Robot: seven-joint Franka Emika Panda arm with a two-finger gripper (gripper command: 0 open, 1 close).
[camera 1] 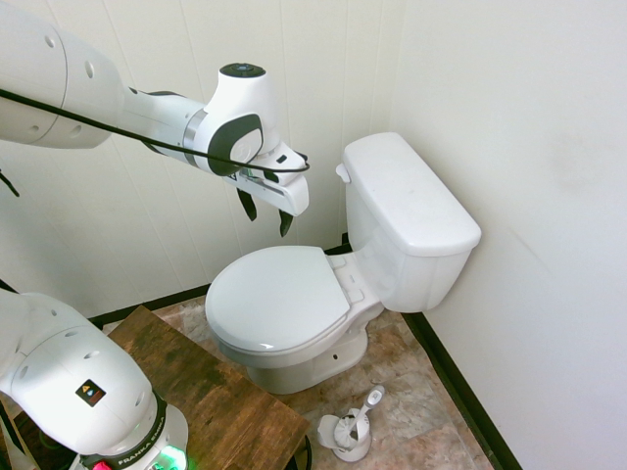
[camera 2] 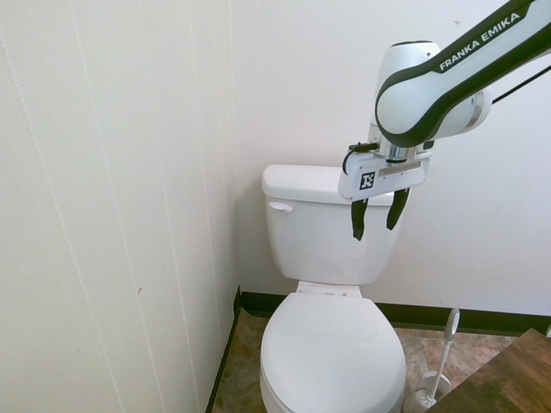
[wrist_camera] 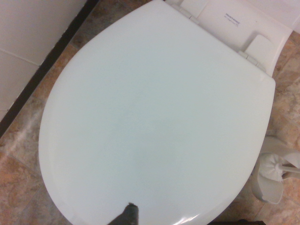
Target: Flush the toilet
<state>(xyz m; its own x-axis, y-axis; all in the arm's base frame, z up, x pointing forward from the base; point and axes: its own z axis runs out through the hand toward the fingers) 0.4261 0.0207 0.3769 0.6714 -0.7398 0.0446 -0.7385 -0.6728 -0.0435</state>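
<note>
Above the toilet (camera 1: 294, 304) hangs the hand (camera 1: 265, 212), fingers apart, bowl hidden under its lid

The first exterior view looked down from high behind the arm's base, facing the corner, with the gripper (camera 1: 265, 211) above the toilet (camera 1: 323, 284). The second exterior view faced the tank head-on from the opposite side, higher and farther out than the gripper (camera 2: 374, 219). The wrist view looked straight down, close, on the closed lid (wrist_camera: 150, 117). All three shared the lid.
</note>
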